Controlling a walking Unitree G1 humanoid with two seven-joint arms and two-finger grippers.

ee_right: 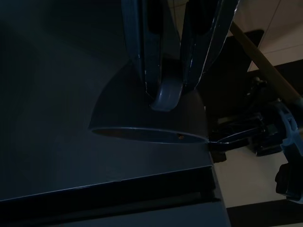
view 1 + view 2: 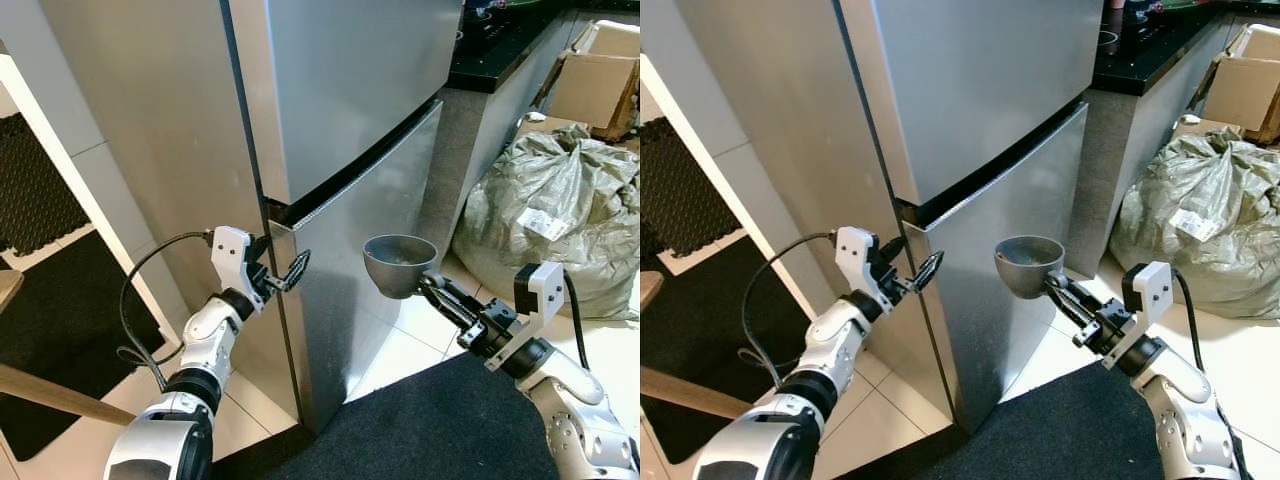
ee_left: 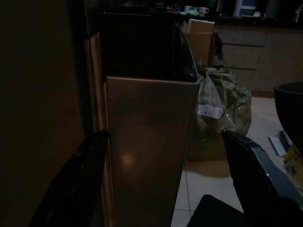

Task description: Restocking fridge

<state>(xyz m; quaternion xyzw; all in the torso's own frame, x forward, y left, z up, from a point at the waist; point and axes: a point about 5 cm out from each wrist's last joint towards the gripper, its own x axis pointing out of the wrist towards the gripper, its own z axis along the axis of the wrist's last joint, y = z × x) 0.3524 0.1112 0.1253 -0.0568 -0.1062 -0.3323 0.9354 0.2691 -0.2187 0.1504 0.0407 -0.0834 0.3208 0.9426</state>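
Left gripper (image 2: 283, 275): held at the 9 o'clock side of the scene, at the corner edge of the fridge's lower door just below the dark gap between the doors; its two black fingers are spread apart, with nothing gripped between them.
Right gripper (image 2: 428, 283): raised at about 4 o'clock from the door gap, in front of the lower door; its fingers are closed on a bowl below its rim.
Bowl (image 2: 399, 264): grey and rounded, held upright with its mouth up, close in front of the lower door; whether it touches the door cannot be told.
Fridge (image 2: 340, 90): silver, two doors, both seen shut; the lower door (image 2: 370, 250) is faced by both grippers.
Bench (image 2: 500, 45): dark-topped, at 1 o'clock, just beside the fridge.
Sack (image 2: 560, 215): bulging grey-green, on the tiled floor at 3 o'clock, with cardboard boxes (image 2: 595, 85) behind it.
Mat (image 2: 420, 430): dark, on the floor at 6 o'clock.
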